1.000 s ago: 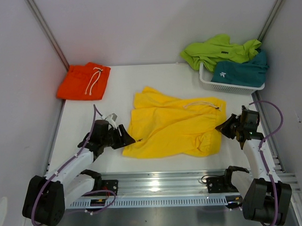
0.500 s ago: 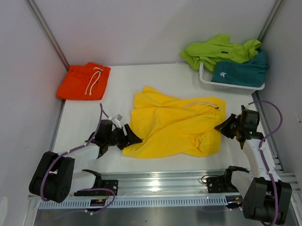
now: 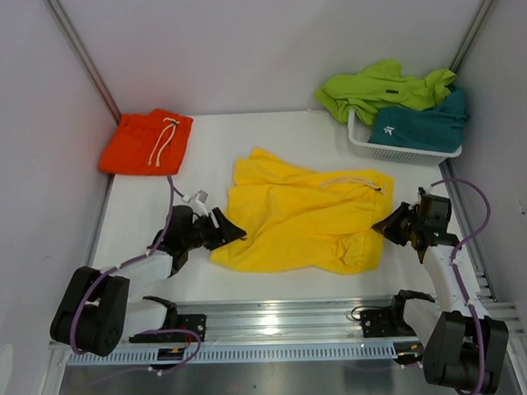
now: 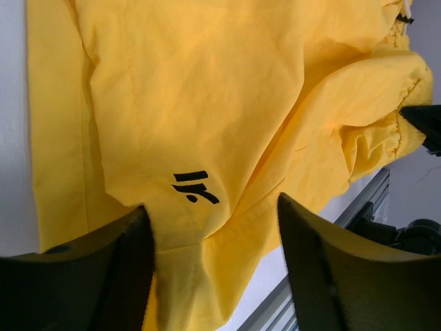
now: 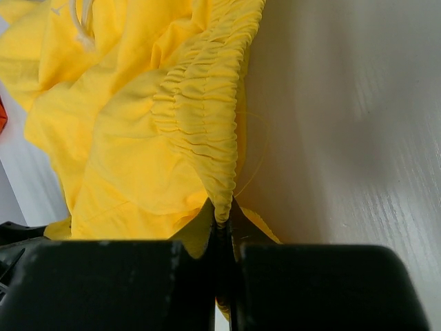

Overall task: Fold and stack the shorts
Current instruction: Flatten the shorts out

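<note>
Scanning left to right, you count four: orange shorts (image 3: 147, 143) upper left; yellow shorts (image 3: 299, 218) spread mid-frame, left gripper (image 3: 232, 234) splayed at their hem, right gripper (image 3: 379, 226) clenched on their waistband; lime green shorts (image 3: 377, 88) and teal shorts (image 3: 422, 125) upper right, mostly hiding one basket (image 3: 401, 153).

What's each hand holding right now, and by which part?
Right hand is shut on the yellow shorts, pinching the gathered waistband edge. Left hand is open astride the shorts' opposite edge, gripping nothing.
</note>
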### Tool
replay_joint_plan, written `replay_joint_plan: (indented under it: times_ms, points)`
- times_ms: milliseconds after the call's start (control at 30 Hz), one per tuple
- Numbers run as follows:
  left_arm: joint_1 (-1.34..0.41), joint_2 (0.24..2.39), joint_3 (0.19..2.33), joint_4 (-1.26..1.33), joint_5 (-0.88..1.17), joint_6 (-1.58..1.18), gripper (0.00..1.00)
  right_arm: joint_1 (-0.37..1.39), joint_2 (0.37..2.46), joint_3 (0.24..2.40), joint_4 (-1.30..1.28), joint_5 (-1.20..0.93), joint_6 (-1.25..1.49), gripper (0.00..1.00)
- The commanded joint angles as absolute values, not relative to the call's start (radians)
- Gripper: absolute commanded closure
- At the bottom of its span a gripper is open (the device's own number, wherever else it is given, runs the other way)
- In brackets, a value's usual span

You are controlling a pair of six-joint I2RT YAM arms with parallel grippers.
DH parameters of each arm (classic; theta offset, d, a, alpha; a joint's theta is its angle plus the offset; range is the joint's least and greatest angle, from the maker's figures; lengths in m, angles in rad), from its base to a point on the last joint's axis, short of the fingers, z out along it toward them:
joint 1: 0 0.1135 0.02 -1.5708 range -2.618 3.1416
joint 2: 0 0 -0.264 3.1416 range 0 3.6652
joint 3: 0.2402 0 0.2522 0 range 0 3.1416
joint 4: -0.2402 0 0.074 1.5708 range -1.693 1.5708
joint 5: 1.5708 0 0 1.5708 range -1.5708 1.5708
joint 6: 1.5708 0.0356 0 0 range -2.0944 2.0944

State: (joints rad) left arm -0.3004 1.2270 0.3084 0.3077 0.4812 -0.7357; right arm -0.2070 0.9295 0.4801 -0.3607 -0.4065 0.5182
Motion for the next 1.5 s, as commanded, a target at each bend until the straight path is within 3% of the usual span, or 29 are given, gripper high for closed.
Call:
replay_joint_plan:
  times_ms: [0, 67, 100, 167, 233, 400, 633, 833, 933, 1033, 1067, 1167, 1467]
  points:
    - [-0.287, 1.193, 0.33, 0.396, 0.443, -0.744, 0.37, -0.206, 0.916, 0.474, -0.336, -0.429, 0.497, 1.0]
    - [-0.287, 1.184, 0.324, 0.426, 0.436, -0.746, 0.51, -0.206, 0.914, 0.469, -0.336, -0.43, 0.497, 1.0]
    - [-0.287, 1.174, 0.322, 0.434, 0.431, -0.746, 0.67, -0.206, 0.916, 0.469, -0.336, -0.43, 0.497, 1.0]
    - [-0.288, 1.164, 0.321, 0.436, 0.428, -0.735, 0.78, -0.206, 0.914, 0.466, -0.334, -0.431, 0.497, 1.0]
    - [-0.287, 1.14, 0.321, 0.428, 0.423, -0.724, 0.99, -0.206, 0.913, 0.463, -0.334, -0.431, 0.494, 1.0]
    - [-0.288, 1.004, 0.256, 0.417, 0.381, -0.684, 1.0, -0.206, 0.913, 0.454, -0.328, -0.433, 0.495, 1.0]
    - [-0.287, 0.594, 0.143, 0.226, 0.266, -0.617, 1.0, -0.207, 0.93, 0.459, -0.318, -0.431, 0.495, 1.0]
    - [-0.287, 0.405, 0.02, 0.178, 0.27, -0.656, 1.0, -0.206, 0.94, 0.459, -0.304, -0.446, 0.506, 1.0]
    - [-0.288, 0.387, -0.039, 0.187, 0.288, -0.683, 0.69, -0.206, 0.937, 0.459, -0.31, -0.446, 0.502, 1.0]
    - [-0.288, 0.439, -0.035, 0.216, 0.307, -0.683, 0.54, -0.207, 0.936, 0.457, -0.313, -0.446, 0.502, 1.0]
    - [-0.287, 0.457, -0.022, 0.216, 0.307, -0.68, 0.41, -0.206, 0.934, 0.457, -0.313, -0.449, 0.502, 1.0]
    - [-0.287, 0.549, -0.009, 0.256, 0.317, -0.677, 0.27, -0.206, 0.937, 0.454, -0.311, -0.452, 0.5, 1.0]
    - [-0.287, 0.929, 0.104, 0.328, 0.361, -0.667, 0.18, -0.206, 0.937, 0.456, -0.308, -0.463, 0.499, 1.0]
